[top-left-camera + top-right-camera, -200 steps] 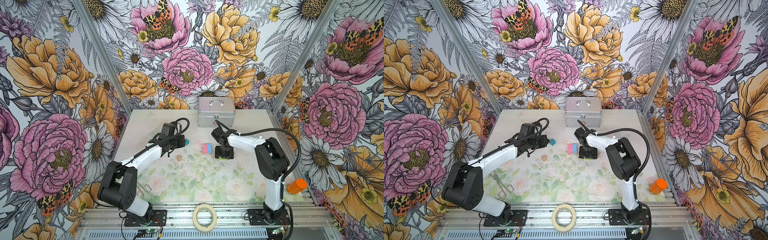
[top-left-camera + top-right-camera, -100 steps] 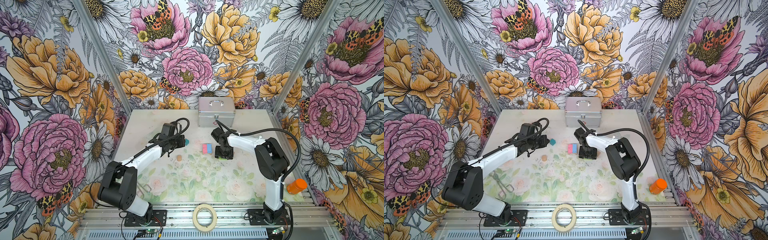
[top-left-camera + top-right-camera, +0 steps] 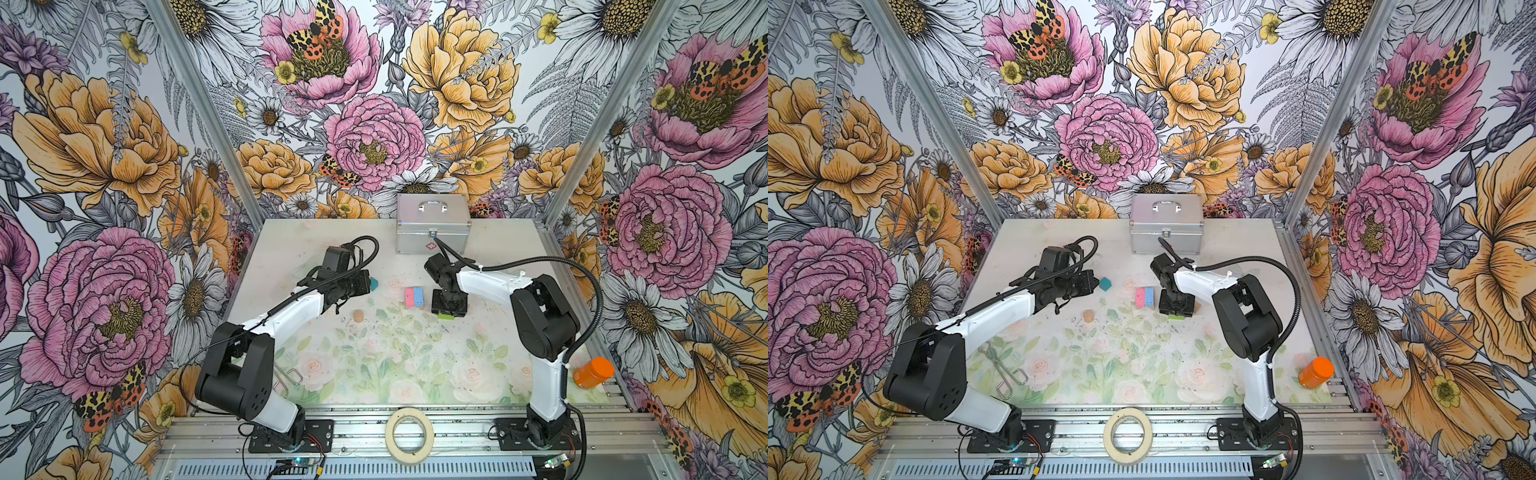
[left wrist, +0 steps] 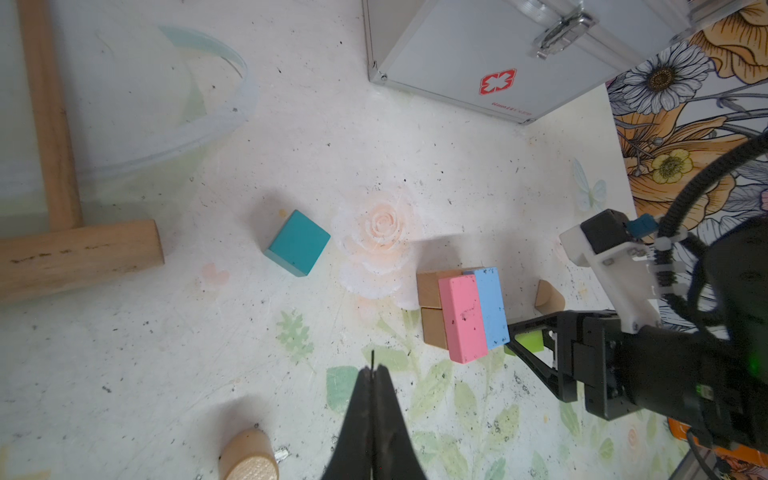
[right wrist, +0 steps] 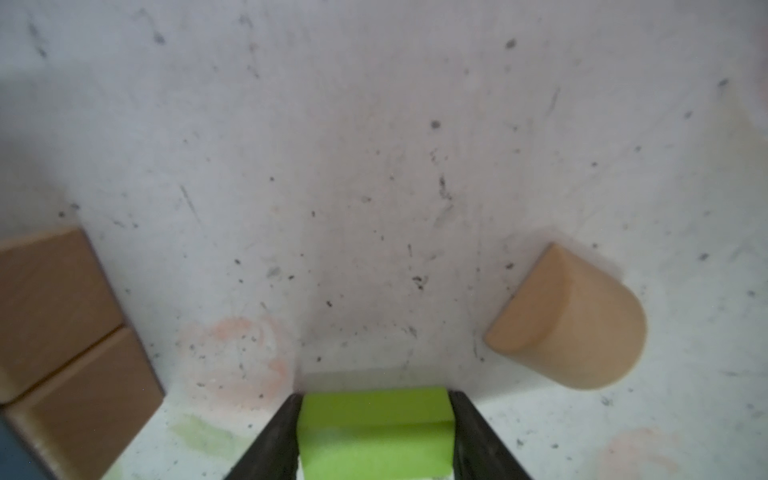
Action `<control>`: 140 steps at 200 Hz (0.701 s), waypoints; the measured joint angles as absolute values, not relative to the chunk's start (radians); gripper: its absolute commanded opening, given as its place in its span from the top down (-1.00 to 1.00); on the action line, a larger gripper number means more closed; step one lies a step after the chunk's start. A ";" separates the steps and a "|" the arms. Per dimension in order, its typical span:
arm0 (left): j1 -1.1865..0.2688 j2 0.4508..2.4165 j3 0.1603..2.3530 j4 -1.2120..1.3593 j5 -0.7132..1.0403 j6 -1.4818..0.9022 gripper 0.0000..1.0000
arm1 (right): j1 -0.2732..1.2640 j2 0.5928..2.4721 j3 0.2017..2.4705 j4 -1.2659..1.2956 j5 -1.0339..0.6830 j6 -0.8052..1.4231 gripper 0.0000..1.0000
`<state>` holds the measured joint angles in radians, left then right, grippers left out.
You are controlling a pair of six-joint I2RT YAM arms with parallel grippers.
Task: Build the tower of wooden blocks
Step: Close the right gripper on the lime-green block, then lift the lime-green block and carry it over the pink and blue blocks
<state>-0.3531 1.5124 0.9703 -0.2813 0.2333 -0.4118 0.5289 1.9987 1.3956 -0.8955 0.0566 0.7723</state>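
My right tool [image 5: 374, 397] pinches the green block [image 3: 446, 316] on the bench [image 3: 374, 365], just right of the tower [image 3: 414, 297] near the middle of a top view. My left tool [image 4: 372, 376] is pressed together, empty. Next, I think, I must lift the block and set it squarely on top.

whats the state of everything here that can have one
case, shut
left gripper, shut, empty
right gripper, shut on the green block
tower, two layers high
teal cube, loose, apart from the tower
bottle, cap on
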 measured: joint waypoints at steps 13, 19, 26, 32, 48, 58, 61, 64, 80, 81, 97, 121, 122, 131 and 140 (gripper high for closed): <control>-0.353 1.512 0.970 -0.281 0.233 -0.412 1.00 | 0.529 1.998 1.395 -0.896 0.056 0.774 0.22; -0.353 1.512 0.970 -0.281 0.233 -0.412 1.00 | 0.529 1.998 1.394 -0.896 0.055 0.775 0.32; -0.353 1.512 0.970 -0.281 0.233 -0.412 1.00 | 0.529 1.998 1.393 -0.894 0.056 0.774 0.40; -0.353 1.512 0.970 -0.281 0.233 -0.412 1.00 | 0.529 1.996 1.391 -0.892 0.056 0.776 0.48; -0.353 1.512 0.970 -0.281 0.233 -0.412 1.00 | 0.529 1.995 1.390 -0.891 0.056 0.777 0.65; -0.353 1.512 0.970 -0.281 0.233 -0.412 1.00 | 0.529 1.992 1.385 -0.887 0.056 0.777 0.76; -0.353 1.512 0.970 -0.281 0.233 -0.412 1.00 | 0.529 1.991 1.384 -0.884 0.056 0.777 0.79; -0.353 1.512 0.970 -0.281 0.233 -0.412 1.00 | 0.529 1.990 1.383 -0.883 0.056 0.777 0.83; -0.353 1.512 0.970 -0.281 0.233 -0.412 1.00 | 0.529 1.987 1.380 -0.880 0.056 0.776 0.97; -0.353 1.512 0.970 -0.281 0.233 -0.412 1.00 | 0.529 1.986 1.380 -0.880 0.055 0.776 0.97; -0.353 1.512 0.970 -0.281 0.233 -0.412 1.00 | 0.529 1.983 1.377 -0.880 0.051 0.770 1.00; -0.353 1.512 0.970 -0.282 0.233 -0.411 1.00 | 0.529 1.977 1.377 -0.892 0.041 0.759 1.00; -0.353 1.512 0.970 -0.282 0.233 -0.411 1.00 | 0.529 1.977 1.377 -0.892 0.041 0.758 1.00; -0.353 1.511 0.970 -0.283 0.233 -0.411 1.00 | 0.529 1.974 1.381 -0.905 0.038 0.751 1.00; -0.353 1.508 0.970 -0.285 0.233 -0.411 1.00 | 0.529 1.972 1.390 -0.921 0.037 0.743 1.00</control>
<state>-0.3531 1.5078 0.9703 -0.2848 0.2329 -0.4114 0.5289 1.9724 1.3903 -0.9215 0.0368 0.7425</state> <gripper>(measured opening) 0.046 0.496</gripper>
